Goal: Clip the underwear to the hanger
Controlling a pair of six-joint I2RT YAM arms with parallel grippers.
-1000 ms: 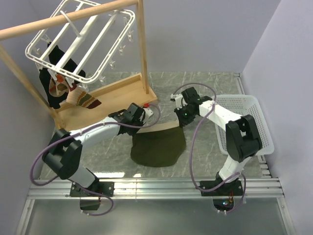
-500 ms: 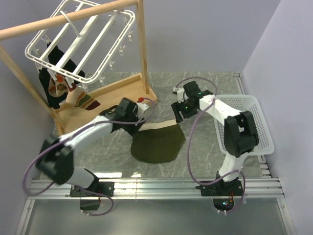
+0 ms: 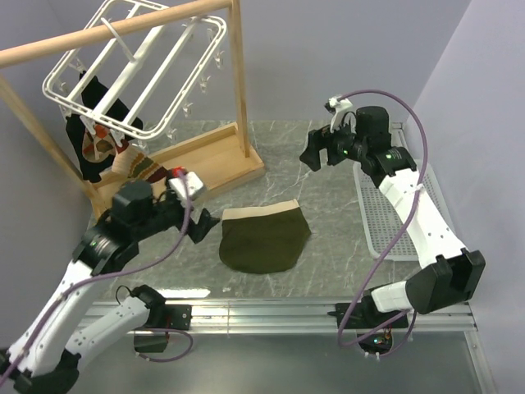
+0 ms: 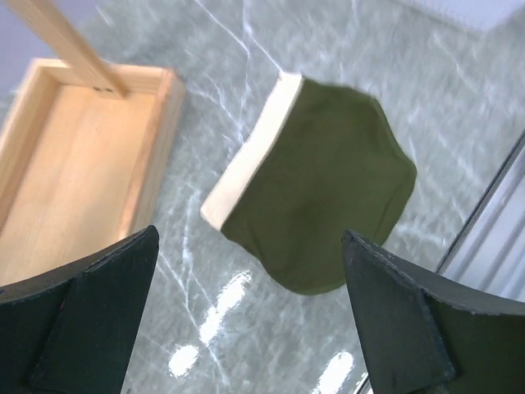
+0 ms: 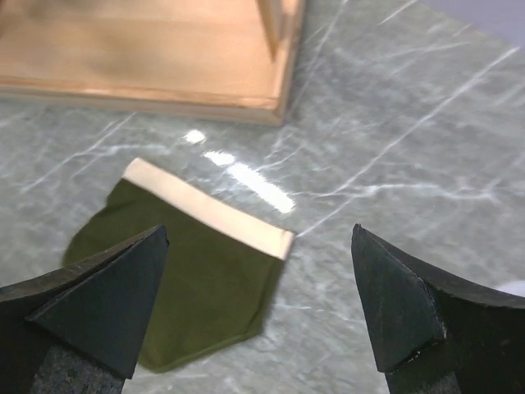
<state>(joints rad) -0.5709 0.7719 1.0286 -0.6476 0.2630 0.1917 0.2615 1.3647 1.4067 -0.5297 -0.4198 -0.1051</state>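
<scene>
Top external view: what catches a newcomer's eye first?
The dark olive-green cloth underwear with a tan waistband, lying flat in the middle of the grey marbled tabletop. Next, the white plastic rectangular drying hanger, tilted on the wooden rail at upper left. The left pincer and right pincer both hang open, clear of the cloth.

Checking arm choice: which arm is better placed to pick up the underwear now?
Probably left: the left end effector, open, is nearer the underwear and its waistband; the right end effector hangs farther back.

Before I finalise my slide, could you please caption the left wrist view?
Open left gripper hovers over the olive underwear, flat on the table beside the wooden base.
</scene>
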